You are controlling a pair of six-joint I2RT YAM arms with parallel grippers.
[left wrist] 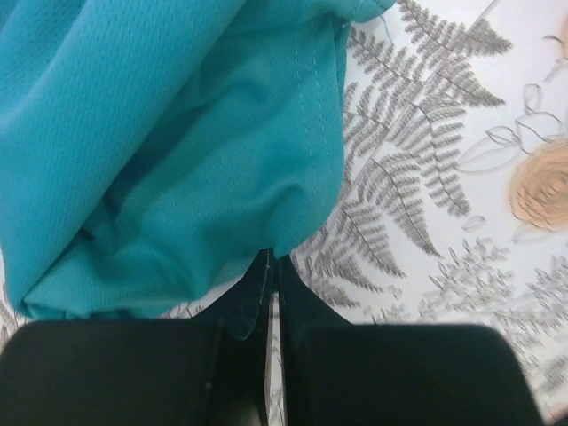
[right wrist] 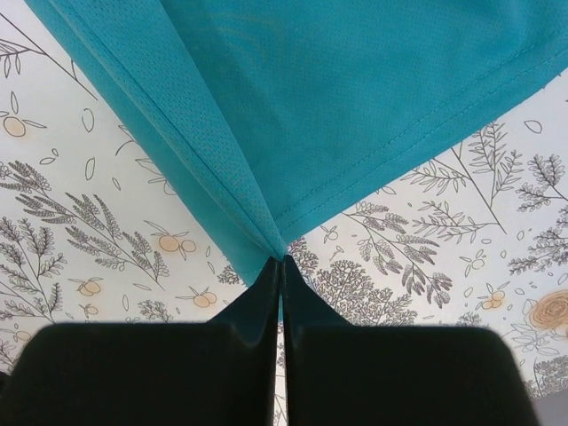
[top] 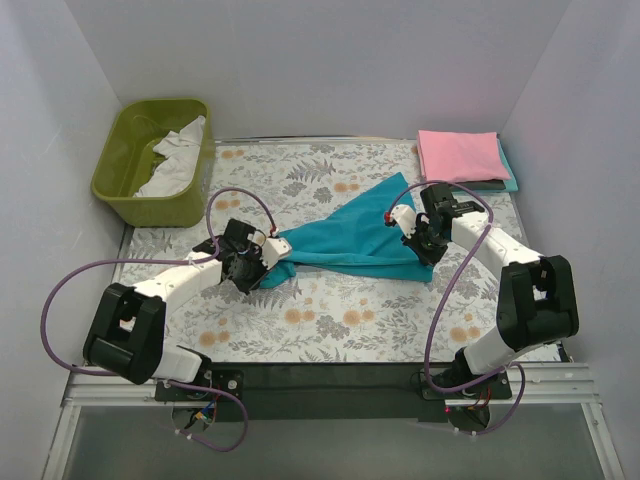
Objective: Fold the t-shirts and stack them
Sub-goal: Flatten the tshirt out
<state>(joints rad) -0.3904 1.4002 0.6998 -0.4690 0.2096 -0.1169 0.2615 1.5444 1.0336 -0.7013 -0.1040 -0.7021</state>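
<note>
The teal t-shirt [top: 355, 238] is stretched across the middle of the floral cloth between both grippers. My left gripper [top: 262, 256] is shut on its left end; in the left wrist view the teal cloth [left wrist: 169, 160] bunches at the closed fingertips [left wrist: 272, 259]. My right gripper [top: 418, 240] is shut on its right corner; in the right wrist view the hemmed teal cloth [right wrist: 319, 98] fans out from the pinched tips [right wrist: 282, 259]. A folded pink t-shirt [top: 460, 155] lies at the back right on top of another folded teal one [top: 510, 178].
An olive-green tub [top: 155, 160] holding white cloth [top: 175, 160] stands at the back left. White walls enclose the table on three sides. The floral table cloth [top: 350, 320] covers the surface.
</note>
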